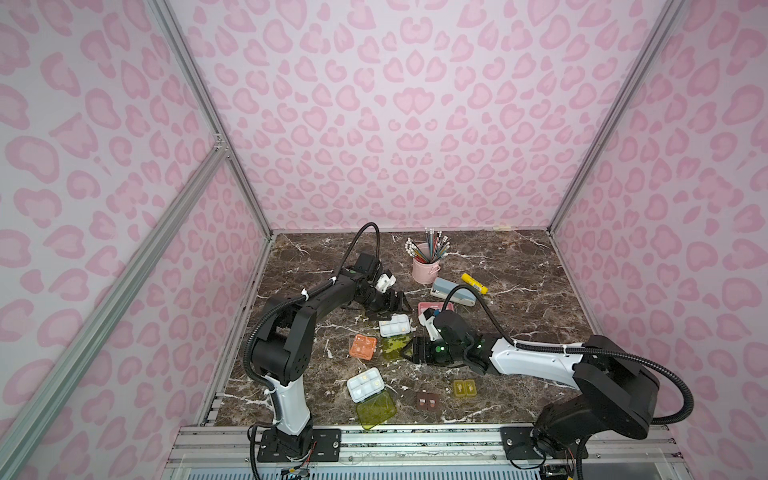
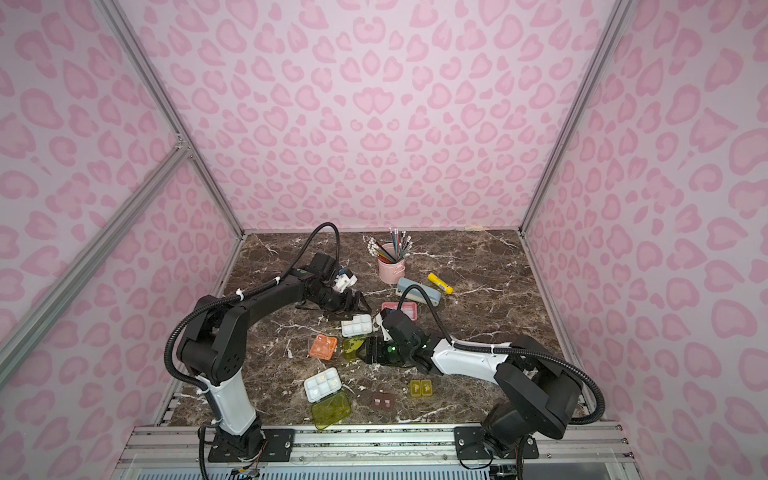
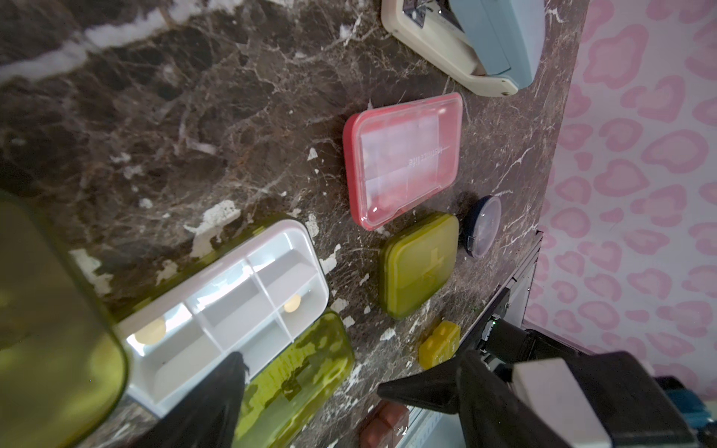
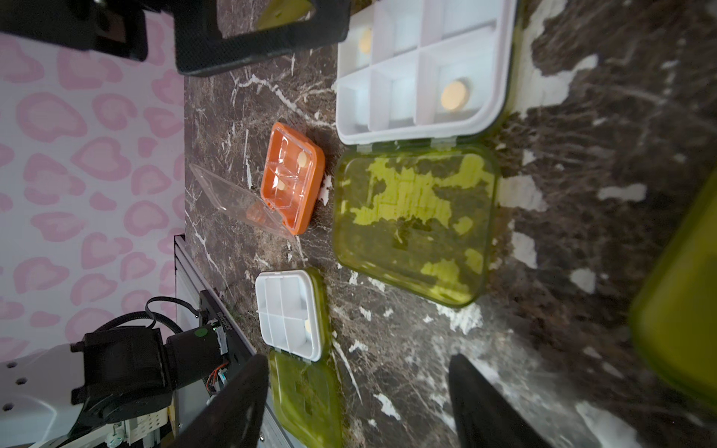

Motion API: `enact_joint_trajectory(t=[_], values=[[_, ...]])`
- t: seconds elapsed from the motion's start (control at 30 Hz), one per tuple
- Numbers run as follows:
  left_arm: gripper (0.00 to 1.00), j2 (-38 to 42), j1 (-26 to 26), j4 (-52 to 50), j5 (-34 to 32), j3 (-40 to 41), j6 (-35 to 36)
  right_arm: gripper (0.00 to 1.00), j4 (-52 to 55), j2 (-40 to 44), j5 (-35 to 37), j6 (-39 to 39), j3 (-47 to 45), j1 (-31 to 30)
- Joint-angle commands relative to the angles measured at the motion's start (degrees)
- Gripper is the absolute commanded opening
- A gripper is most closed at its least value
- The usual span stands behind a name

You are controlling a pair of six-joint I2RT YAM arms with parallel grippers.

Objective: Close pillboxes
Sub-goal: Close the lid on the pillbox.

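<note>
Two sets of jaws are spread apart and hold nothing. The right jaws sit in the middle of both top views and point to the left of the frame. They stand just beside the yellow-green lid (image 1: 394,349); I cannot tell if they touch it. The left jaws hang up and to the left of the white tray (image 1: 394,325) that this lid belongs to. The tray's long side runs left to right, a bit tipped. The lid lies flat on the bench (image 1: 519,291). It is joined to the tray's lower long side, and its free edge is toward the bottom of the frame. I think this box is light, stiff and slick, so it may slide when pushed. A good place to take it is the lid's free edge, far from the joint. The other jaws could steady the tray so the pills (image 4: 454,95) stay in. Just left sits the orange box (image 1: 363,345), its clear lid (image 4: 232,198) tipped open. In the lower left is a second white tray (image 1: 365,384), open too. The pink box (image 3: 403,159) and olive box (image 3: 419,263) look shut.
</note>
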State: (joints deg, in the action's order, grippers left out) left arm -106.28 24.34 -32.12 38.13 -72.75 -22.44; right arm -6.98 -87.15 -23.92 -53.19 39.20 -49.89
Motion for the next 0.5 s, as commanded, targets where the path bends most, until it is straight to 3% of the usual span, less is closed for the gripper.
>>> enact_joint_trajectory(t=[0.0, 0.47], values=[[0.87, 0.18, -0.08, -0.55, 0.72, 0.57, 0.90, 0.75, -1.72, -1.00, 1.42, -1.82, -0.02, -0.16], [0.87, 0.26, -0.08, -0.54, 0.16, 2.17, 0.60, 0.76, -5.21, -4.90, 2.48, -6.67, -1.52, 0.69]])
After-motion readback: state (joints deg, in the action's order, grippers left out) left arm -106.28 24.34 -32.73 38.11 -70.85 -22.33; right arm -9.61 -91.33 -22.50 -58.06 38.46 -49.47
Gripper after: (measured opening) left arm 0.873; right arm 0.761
